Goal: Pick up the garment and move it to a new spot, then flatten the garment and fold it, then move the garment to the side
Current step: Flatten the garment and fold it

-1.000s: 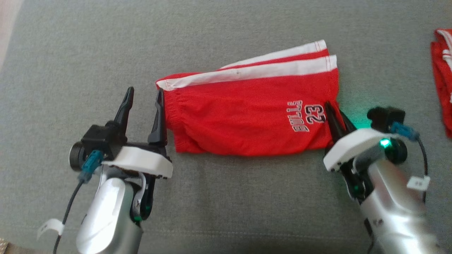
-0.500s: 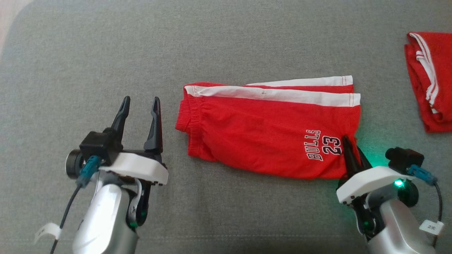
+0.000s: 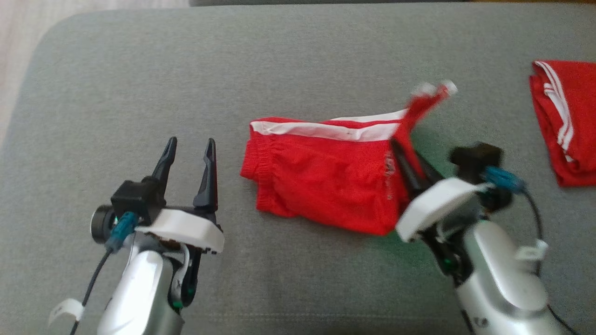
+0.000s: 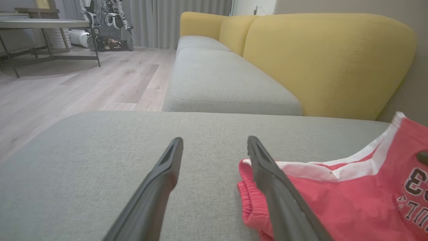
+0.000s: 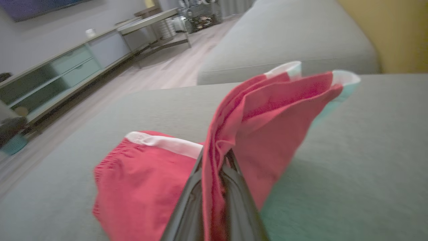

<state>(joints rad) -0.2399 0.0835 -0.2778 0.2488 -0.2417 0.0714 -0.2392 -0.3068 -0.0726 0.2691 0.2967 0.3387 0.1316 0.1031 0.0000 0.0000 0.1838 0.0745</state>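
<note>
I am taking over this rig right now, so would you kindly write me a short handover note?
The left end effector is open and empty, beside the waistband of the red basketball shorts with white side stripes.
The right end effector is shut on the shorts' leg-hem end, which is raised off the grey sofa cushion.
Done: the waistband half lies flat, legs stacked.
Left: lay the hem end over toward the waistband, release, then move the shorts aside.
Another red garment lies at the cushion's right.
</note>
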